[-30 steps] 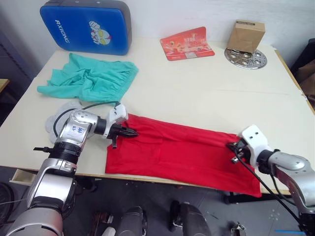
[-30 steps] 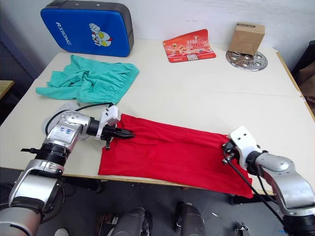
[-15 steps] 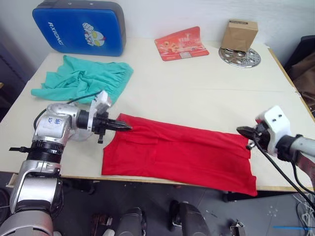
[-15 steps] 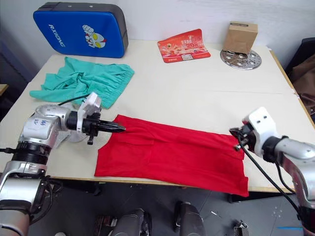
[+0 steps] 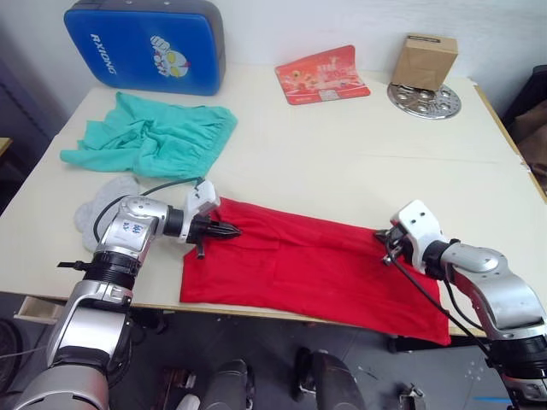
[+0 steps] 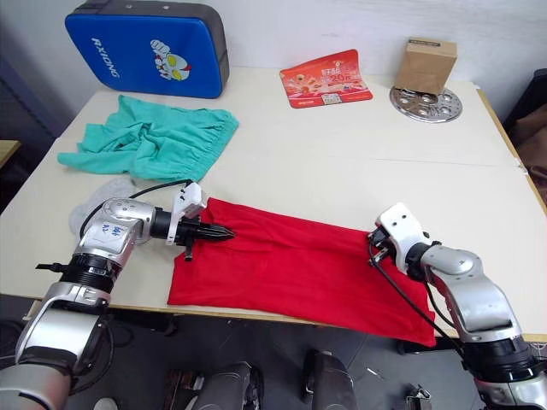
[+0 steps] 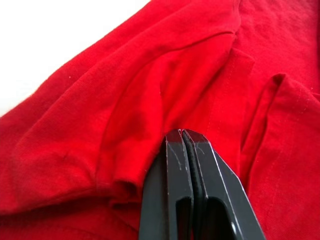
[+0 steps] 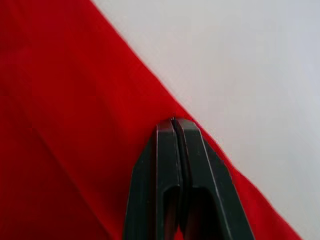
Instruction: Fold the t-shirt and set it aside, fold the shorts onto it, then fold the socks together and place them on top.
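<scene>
On its far side, both grippers pinch the t-shirt (image 5: 299,265).

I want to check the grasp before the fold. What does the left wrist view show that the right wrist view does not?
The left wrist view has the left gripper shut on a bunched fold of the t-shirt, with seams and creases around it. The right wrist view has the right gripper shut at the shirt's straight edge, with bare table beyond. Both share red cloth under closed black fingers.
</scene>
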Robot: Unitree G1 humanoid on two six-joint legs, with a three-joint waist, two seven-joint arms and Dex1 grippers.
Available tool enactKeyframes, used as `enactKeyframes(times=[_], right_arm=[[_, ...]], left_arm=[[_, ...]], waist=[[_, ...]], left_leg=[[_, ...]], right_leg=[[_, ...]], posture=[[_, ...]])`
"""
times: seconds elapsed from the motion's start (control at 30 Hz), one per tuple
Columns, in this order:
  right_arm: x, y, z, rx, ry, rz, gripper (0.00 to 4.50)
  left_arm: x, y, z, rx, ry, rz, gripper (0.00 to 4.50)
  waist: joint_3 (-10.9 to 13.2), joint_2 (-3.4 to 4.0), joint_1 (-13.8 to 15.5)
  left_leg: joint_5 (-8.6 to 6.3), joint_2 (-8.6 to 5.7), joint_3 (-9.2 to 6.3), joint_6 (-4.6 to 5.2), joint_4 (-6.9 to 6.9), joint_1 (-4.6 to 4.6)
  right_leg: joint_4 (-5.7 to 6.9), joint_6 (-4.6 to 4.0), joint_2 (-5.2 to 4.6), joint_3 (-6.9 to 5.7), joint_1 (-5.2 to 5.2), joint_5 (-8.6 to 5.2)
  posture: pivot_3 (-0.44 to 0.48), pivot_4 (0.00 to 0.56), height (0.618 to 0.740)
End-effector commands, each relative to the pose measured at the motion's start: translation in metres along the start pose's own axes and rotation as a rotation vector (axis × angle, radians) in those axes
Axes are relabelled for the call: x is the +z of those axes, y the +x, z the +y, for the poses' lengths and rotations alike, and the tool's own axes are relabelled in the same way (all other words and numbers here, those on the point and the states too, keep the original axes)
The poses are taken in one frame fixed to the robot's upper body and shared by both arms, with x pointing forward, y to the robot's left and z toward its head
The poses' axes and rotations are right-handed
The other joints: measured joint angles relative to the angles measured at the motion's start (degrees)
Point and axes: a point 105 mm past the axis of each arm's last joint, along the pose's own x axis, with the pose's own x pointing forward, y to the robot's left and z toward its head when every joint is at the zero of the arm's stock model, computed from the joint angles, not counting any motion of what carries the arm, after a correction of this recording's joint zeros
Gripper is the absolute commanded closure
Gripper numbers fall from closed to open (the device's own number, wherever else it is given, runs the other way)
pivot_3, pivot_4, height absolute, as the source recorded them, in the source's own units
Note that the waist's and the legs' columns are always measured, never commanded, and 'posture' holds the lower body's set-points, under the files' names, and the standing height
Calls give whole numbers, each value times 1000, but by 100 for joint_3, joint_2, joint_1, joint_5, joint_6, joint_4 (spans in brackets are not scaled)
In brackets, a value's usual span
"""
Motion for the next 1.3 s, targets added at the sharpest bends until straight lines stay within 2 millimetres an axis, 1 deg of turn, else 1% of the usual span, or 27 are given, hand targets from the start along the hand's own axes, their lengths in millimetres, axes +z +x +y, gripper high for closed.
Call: enactKeyframes(times=[0.03, 0.1, 0.17, 0.27, 0.33, 0.4, 0.43, 0.47, 0.5, 0.6, 0.67, 0.73, 0.77, 0.83, 0.87, 0.93, 0.97, 1.0, 1.07, 1.13, 1.23, 1.3], right_arm=[[4, -4, -5, -16, 65, -30, 4500], [-1, -11, -10, -13, 58, -19, 4500], [-10, -18, -16, -24, 59, 12, 4500], [-28, -26, -19, -18, 63, 89, 4500], [-42, -34, -28, -53, 52, 156, 4500], [-46, -44, -38, -86, 40, 175, 4500], [-45, -46, -40, -91, 38, 171, 4500], [-38, -50, -42, -95, 32, 146, 4500], [-28, -52, -44, -91, 27, 112, 4500], [4, -60, -44, -58, 0, 10, 4500], [18, -63, -45, -44, -26, -27, 4500], [26, -61, -49, -56, -30, -44, 4500], [28, -61, -50, -61, -29, -47, 4500], [31, -57, -53, -69, -36, -46, 4500], [30, -54, -53, -59, -56, -34, 4500], [31, -52, -51, 1, -104, -15, 4137], [32, -52, -54, 21, -118, -2, 3922], [33, -53, -56, 31, -124, 5, 3648], [35, -52, -69, 43, -127, 41, 2947], [31, -52, -78, 63, -111, 103, 2227], [12, -52, -79, 130, -119, 237, 1162], [3, -53, -79, 156, -126, 297, 479]], left_arm=[[3, -7, 2, 15, 9, -19, 4455], [4, -10, 3, 23, 8, -23, 4455], [2, -12, 6, 38, 10, -12, 4455], [-4, -10, 10, 66, -4, 11, 4455], [-18, -10, 14, 97, -3, 66, 4455], [-32, -17, 19, 137, -13, 113, 4455], [-36, -19, 21, 148, -17, 121, 4455], [-36, -25, 23, 163, -19, 115, 4455], [-32, -30, 25, 174, -23, 91, 4455], [2, -48, 26, 168, -27, -48, 4455], [21, -54, 21, 144, -11, -95, 4455], [38, -56, 15, 117, 2, -132, 4455], [43, -56, 12, 106, 1, -141, 4455], [59, -54, 0, 41, 9, -178, 4455], [68, -50, -8, -3, 18, -193, 4288], [81, -45, -29, -114, 50, -205, 3871], [85, -42, -39, -164, 66, -205, 3575], [87, -42, -45, -193, 75, -204, 3295], [95, -37, -55, -227, 110, -209, 2655], [102, -33, -60, -238, 136, -225, 2008], [112, -26, -59, -239, 151, -267, 1045], [113, -22, -55, -224, 159, -274, 417]], waist=[[2, 3, 38], [3, 5, 127], [2, 5, 203], [2, 4, 231], [1, 3, 229], [0, 3, 229], [-1, 3, 227], [-1, 2, 220], [-1, 3, 214], [8, 17, 138], [14, 20, 119], [16, 19, 136], [16, 19, 163], [16, 19, 193], [16, 19, 213], [16, 20, 221], [17, 20, 220], [18, 22, 211], [21, 27, 194], [25, 35, 181], [25, 35, 182], [25, 35, 185]], left_leg=[[32, -23, -24, 1, -11, 36], [39, -23, -17, 6, -7, 22], [38, -23, -8, 8, -5, 23], [36, -24, -6, 11, -5, 21], [35, -23, -5, 10, -6, 23], [34, -22, 0, 9, -6, 35], [34, -21, 4, 9, -6, 41], [33, -21, 8, 8, -9, 56], [31, -19, 10, 5, -15, 76], [23, -6, 16, -3, -20, 99], [19, 4, 20, -10, -21, 98], [18, 7, 22, -14, -22, 86], [19, 6, 24, -14, -22, 80], [18, 4, 26, -14, -21, 77], [18, 2, 27, -14, -21, 71], [20, -1, 26, -11, -18, 60], [20, -3, 26, -10, -15, 55], [22, -5, 25, -6, -15, 46], [22, -5, 25, -5, -11, 39], [23, -5, 26, -4, -11, 39], [24, 1, 25, -6, -13, 42], [24, 2, 25, -6, -13, 39]], right_leg=[[0, 14, -23, -26, 0, 4], [-30, 28, -11, 3, -5, 14], [-45, 39, 5, 27, -4, 21], [-64, 53, 30, 74, -4, 28], [-68, 56, 33, 91, -2, 30], [-66, 57, 32, 97, 5, 31], [-65, 57, 32, 100, 8, 30], [-64, 56, 31, 105, 17, 30], [-67, 56, 30, 109, 36, 30], [-68, 56, 36, 117, 52, 30], [-64, 53, 43, 116, 45, 28], [-61, 50, 46, 116, 25, 27], [-60, 49, 46, 117, 21, 27], [-64, 50, 47, 117, 19, 27], [-67, 50, 46, 118, 18, 27], [-72, 50, 47, 117, 13, 27], [-73, 51, 46, 118, 9, 27], [-74, 53, 46, 117, 5, 28], [-76, 55, 46, 119, -1, 30], [-74, 55, 47, 119, -1, 30], [-73, 54, 52, 117, -1, 29], [-74, 54, 53, 116, -1, 29]], posture=[[0, 150, 740], [0, 150, 740], [0, 150, 740], [0, 150, 740], [0, 150, 740], [0, 150, 740], [0, 150, 740], [0, 150, 740], [0, 150, 740], [0, 150, 740], [0, 150, 740], [0, 150, 740], [0, 150, 740], [0, 150, 740], [0, 150, 740], [0, 150, 740], [0, 150, 740], [0, 150, 740], [0, 150, 740], [0, 150, 740], [0, 150, 740], [0, 150, 740]])
